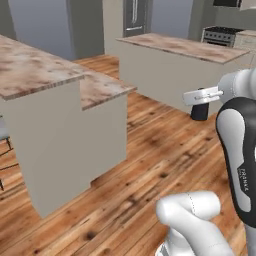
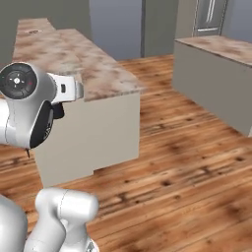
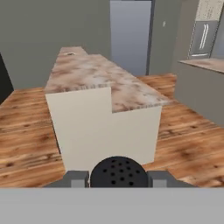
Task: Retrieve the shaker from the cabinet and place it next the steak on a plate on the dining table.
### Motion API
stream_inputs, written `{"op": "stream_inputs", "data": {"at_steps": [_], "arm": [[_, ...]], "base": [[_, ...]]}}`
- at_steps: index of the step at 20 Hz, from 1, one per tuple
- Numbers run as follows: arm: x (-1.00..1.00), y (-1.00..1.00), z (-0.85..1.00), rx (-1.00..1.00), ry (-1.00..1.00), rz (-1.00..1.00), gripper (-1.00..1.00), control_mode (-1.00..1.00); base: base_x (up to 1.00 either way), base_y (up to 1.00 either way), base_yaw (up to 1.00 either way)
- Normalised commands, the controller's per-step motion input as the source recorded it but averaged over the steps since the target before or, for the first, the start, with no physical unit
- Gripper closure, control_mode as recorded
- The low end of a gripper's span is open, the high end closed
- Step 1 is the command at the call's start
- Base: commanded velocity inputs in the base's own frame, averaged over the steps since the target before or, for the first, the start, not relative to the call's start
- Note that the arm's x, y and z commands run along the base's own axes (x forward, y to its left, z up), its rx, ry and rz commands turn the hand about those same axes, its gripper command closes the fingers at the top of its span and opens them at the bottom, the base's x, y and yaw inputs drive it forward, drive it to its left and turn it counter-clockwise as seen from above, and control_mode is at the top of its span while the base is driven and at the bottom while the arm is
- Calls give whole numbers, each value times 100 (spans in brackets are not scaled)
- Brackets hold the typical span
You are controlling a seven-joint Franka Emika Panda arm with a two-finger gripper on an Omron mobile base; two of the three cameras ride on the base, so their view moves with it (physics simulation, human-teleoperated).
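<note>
My gripper is shut on the shaker; its black perforated cap sits between the two finger tips. From the left base view the shaker hangs as a small black cylinder under the white hand, above the wooden floor. The dining table stands ahead, long and tall, with a marbled brown-and-beige top and a plain beige front. In the right base view the dining table lies just beyond the hand. A tiny dark spot marks its far end; the steak and plate are too small to make out. The cabinet is out of view.
A shorter marble-topped island stands to the right across open wooden floor. A steel fridge and a stove are at the back. A stool's legs show left of the dining table.
</note>
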Motion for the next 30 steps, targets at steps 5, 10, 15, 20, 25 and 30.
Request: {"op": "stream_inputs", "data": {"at_steps": [5, 10, 15, 20, 25, 30], "arm": [[0, 0, 0, 0, 0, 0, 100, 100], [0, 0, 0, 0, 0, 0, 100, 100], [0, 0, 0, 0, 0, 0, 100, 100], [0, 0, 0, 0, 0, 0, 100, 100], [0, 0, 0, 0, 0, 0, 100, 100], [0, 0, 0, 0, 0, 0, 100, 100]], "base": [[-100, 100, -36], [-97, 87, -62], [-93, 79, -68], [-99, 95, -62], [-100, 100, -50], [-100, 100, -22]]}}
